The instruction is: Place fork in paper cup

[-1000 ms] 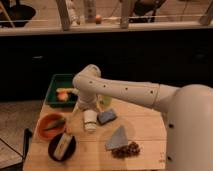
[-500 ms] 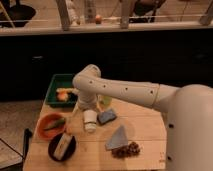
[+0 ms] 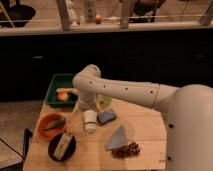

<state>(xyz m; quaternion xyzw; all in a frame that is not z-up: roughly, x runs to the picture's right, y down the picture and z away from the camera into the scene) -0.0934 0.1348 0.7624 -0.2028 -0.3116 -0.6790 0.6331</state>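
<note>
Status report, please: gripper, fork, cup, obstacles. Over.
Gripper directly above paper cup, mid-table. Fork cannot be made out. Blue sponge close beside cup.

We log the gripper (image 3: pixel 88 111) up above the table (image 3: pixel 145 127), right over the cup (image 3: pixel 90 122). Sponge (image 3: pixel 107 116) just beside the cup. Orange bowl (image 3: pixel 44 131) near on its other side, green tray (image 3: pixel 56 82) behind.

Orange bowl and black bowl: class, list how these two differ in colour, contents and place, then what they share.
The orange bowl is bright orange; the black bowl is dark. The orange bowl holds something green; the black bowl holds a pale item. The black bowl sits nearer the table front edge than the orange bowl. Both are round and upright. The gripper is right of both, just above the paper cup.
</note>
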